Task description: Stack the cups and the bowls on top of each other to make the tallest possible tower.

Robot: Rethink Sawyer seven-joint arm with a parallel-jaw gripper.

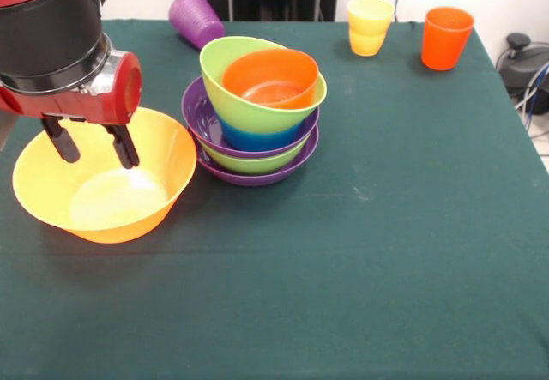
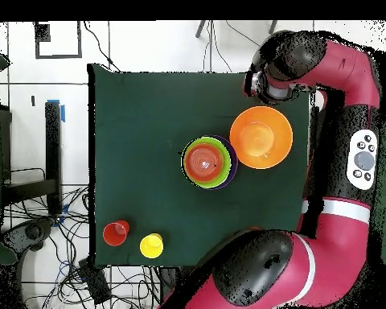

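Observation:
The tower (image 1: 257, 114) is a pile of bowls left of the table's middle: purple, green, purple, blue and green, with the small red-orange bowl (image 1: 270, 78) on top. It also shows in the overhead view (image 2: 206, 161). The very large yellow-orange bowl (image 1: 103, 178) stands upright to its left, touching it (image 2: 260, 137). My gripper (image 1: 93, 144) hangs open and empty over this bowl's near edge. The ribbed purple cup (image 1: 196, 18) lies on its side at the back. Two nested yellow cups (image 1: 370, 25) and the orange-red cup (image 1: 446, 37) stand at the back right.
The green cloth table (image 1: 386, 251) has its edges close behind the cups. Cables and a black device (image 1: 523, 63) lie beyond the right edge. In the overhead view my arm (image 2: 341, 121) covers the table's side by the big bowl and hides the purple cup.

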